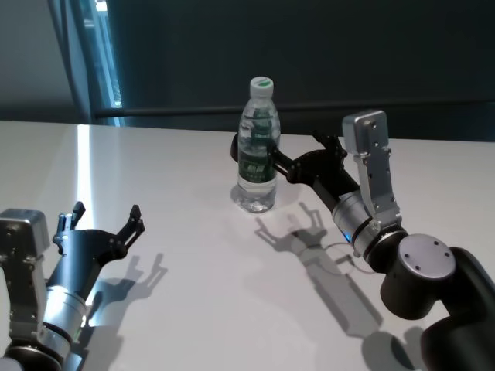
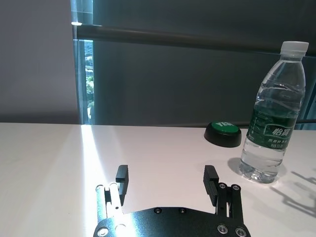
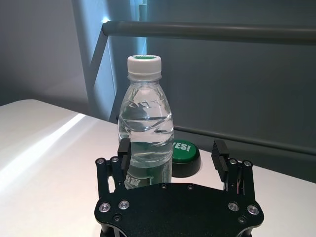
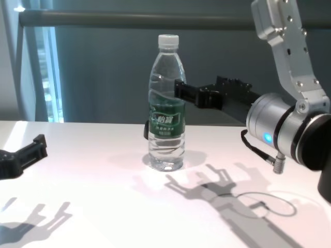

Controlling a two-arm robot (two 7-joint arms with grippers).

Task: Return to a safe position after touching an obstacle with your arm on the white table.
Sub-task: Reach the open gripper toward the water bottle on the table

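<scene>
The obstacle, a clear water bottle (image 1: 257, 147) with a white cap and dark green label, stands upright on the white table (image 1: 193, 294) at mid-back. My right gripper (image 1: 302, 152) is open and empty, just right of the bottle. One of its fingertips (image 4: 181, 89) lies against the bottle's side above the label. In the right wrist view the bottle (image 3: 145, 133) stands before one finger of the gripper (image 3: 172, 150). My left gripper (image 1: 107, 212) is open and empty at the near left, well away from the bottle. It shows in its wrist view (image 2: 166, 177), with the bottle (image 2: 274, 123) far off.
A green button on a black base (image 3: 181, 155) sits just behind the bottle and also shows in the left wrist view (image 2: 223, 133). A dark wall with a rail (image 3: 207, 30) runs along the table's far edge. A thin cable loop (image 4: 264, 204) lies by my right arm.
</scene>
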